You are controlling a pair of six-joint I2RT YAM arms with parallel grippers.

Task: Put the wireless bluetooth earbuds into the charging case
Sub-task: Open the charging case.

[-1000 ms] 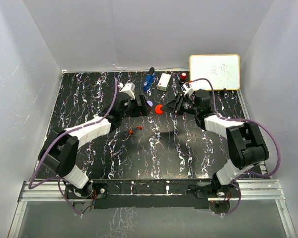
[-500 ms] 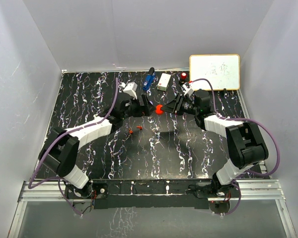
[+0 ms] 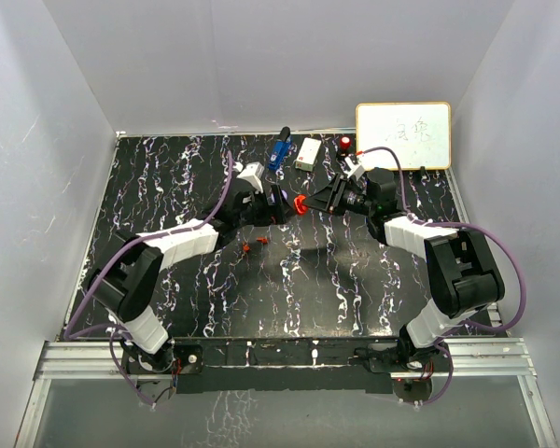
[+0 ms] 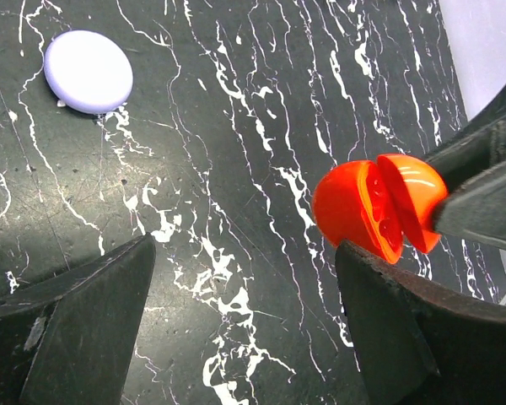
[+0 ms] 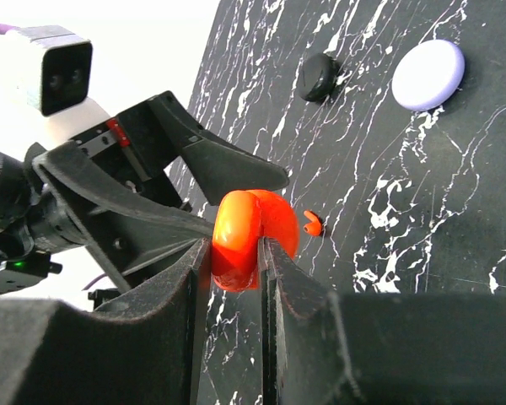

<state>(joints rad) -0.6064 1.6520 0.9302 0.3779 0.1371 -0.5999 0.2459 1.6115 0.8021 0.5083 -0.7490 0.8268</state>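
Observation:
My right gripper (image 3: 311, 203) is shut on the red charging case (image 3: 301, 204) and holds it above the table. In the right wrist view the case (image 5: 278, 224) sits clamped between the two fingers of the gripper (image 5: 234, 253). In the left wrist view the case (image 4: 379, 207) is slightly ajar, like a clamshell. My left gripper (image 3: 278, 200) is open and empty, with its jaws (image 4: 244, 249) wide apart right beside the case. Two tiny red earbuds (image 3: 247, 248) lie on the table below the left gripper. One earbud (image 5: 312, 222) shows just beyond the case.
A lilac puck (image 4: 88, 72) lies on the table near the left gripper and also shows in the right wrist view (image 5: 428, 63), beside a black round piece (image 5: 320, 76). A whiteboard (image 3: 403, 135), a white box (image 3: 308, 154) and a blue object (image 3: 279, 149) stand at the back.
My left gripper has moved right and closer to the red case, now covering the lilac puck in the top view. The right gripper has stayed almost still with the case.

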